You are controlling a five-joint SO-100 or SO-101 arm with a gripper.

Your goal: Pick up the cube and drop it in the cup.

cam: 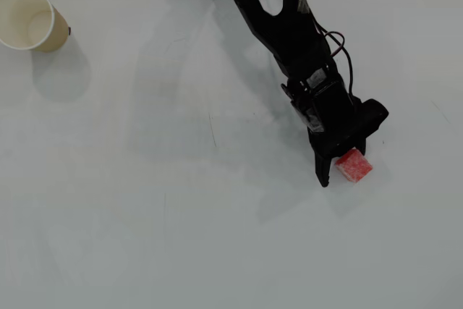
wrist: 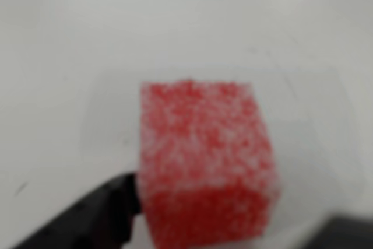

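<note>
The table (cam: 145, 236) is a plain white, slightly glossy surface that fills both views; a few faint dark scuff marks cross it near the centre of the overhead view, and soft grey shadows lie beside the arm and the cup. Nothing of the room beyond the tabletop shows. Small pale stickers sit on the black arm (cam: 289, 27), but their print is too small to read.

The arm reaches from the top centre of the overhead view down toward the lower right. There the gripper (cam: 341, 168) points down at the table with the cube (cam: 354, 166) between its fingers. One dark finger lies along the cube's left side, touching or nearly so; the other is hidden under the gripper body, but the jaws are part open, not clamped on the cube.

In the wrist view the cube (wrist: 204, 173) fills the lower middle, blurred, its top speckled white over red, with a black finger (wrist: 99, 214) just at its lower left edge.

The cup (cam: 29, 18) stands at the upper left of the overhead view, well apart from the cube.
</note>
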